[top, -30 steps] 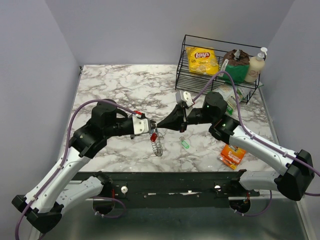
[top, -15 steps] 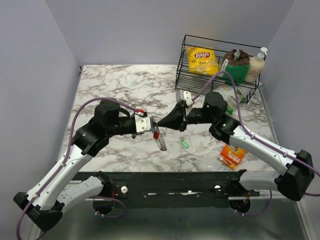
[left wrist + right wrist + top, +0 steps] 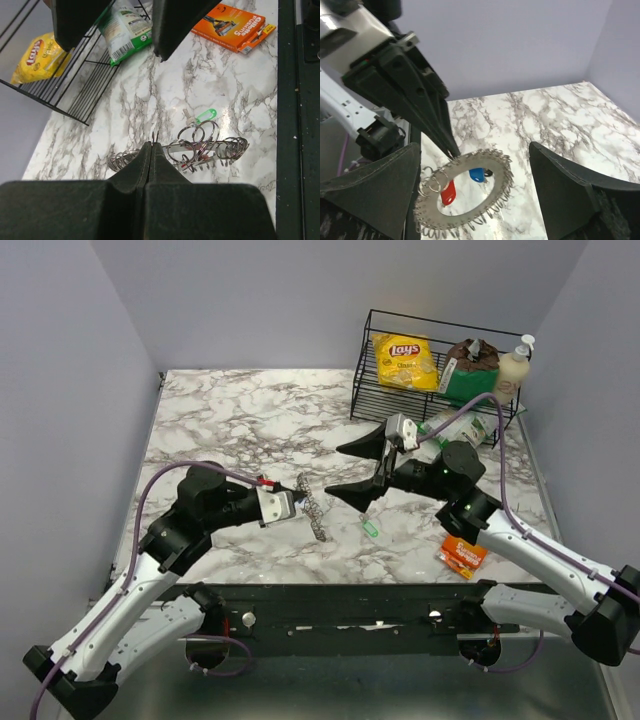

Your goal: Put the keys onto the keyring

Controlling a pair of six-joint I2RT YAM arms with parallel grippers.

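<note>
Rightward, the right gripper [image 3: 337, 470] has backed off since the earlier frame — jaws spread wide. The left gripper [image 3: 296, 502] pinches the keyring [image 3: 316, 517] rim at frame centre, presenting it for threading; the green key [image 3: 371, 528] lies just right of it, loose.

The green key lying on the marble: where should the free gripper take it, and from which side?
Pinch the green key across its green head, from straight above with the open right gripper: it lies flat on the marble, apart from the keyring.
</note>
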